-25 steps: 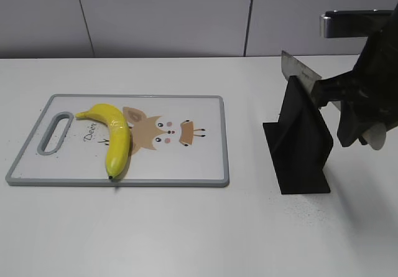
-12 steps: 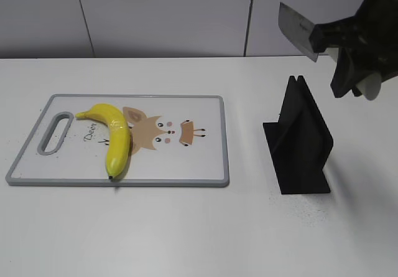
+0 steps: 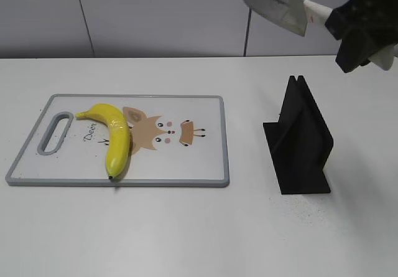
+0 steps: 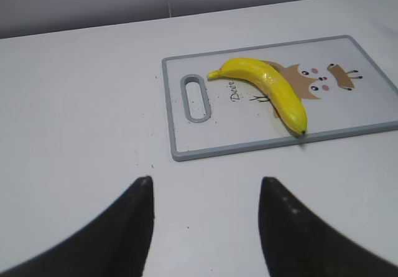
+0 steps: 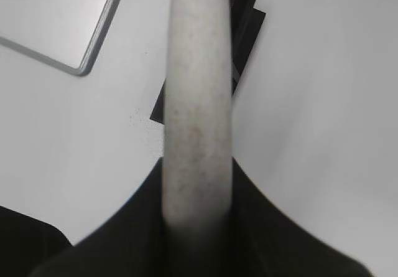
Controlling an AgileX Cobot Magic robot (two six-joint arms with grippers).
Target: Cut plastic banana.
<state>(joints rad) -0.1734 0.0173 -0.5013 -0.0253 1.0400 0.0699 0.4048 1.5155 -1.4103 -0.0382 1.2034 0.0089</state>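
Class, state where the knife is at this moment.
In the exterior view the knife is at upper right, held in the air by the right gripper, above and left of the black knife stand.

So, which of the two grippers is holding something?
The right gripper: it is shut on the knife handle, high above the black stand. The left gripper is open, empty.

I count one glossy yellow plastic banana [image 3: 112,137], one grey-rimmed white cutting board [image 3: 186,165], one steel-bladed, white-handled knife [image 3: 273,5], one black knife stand [image 3: 301,143].
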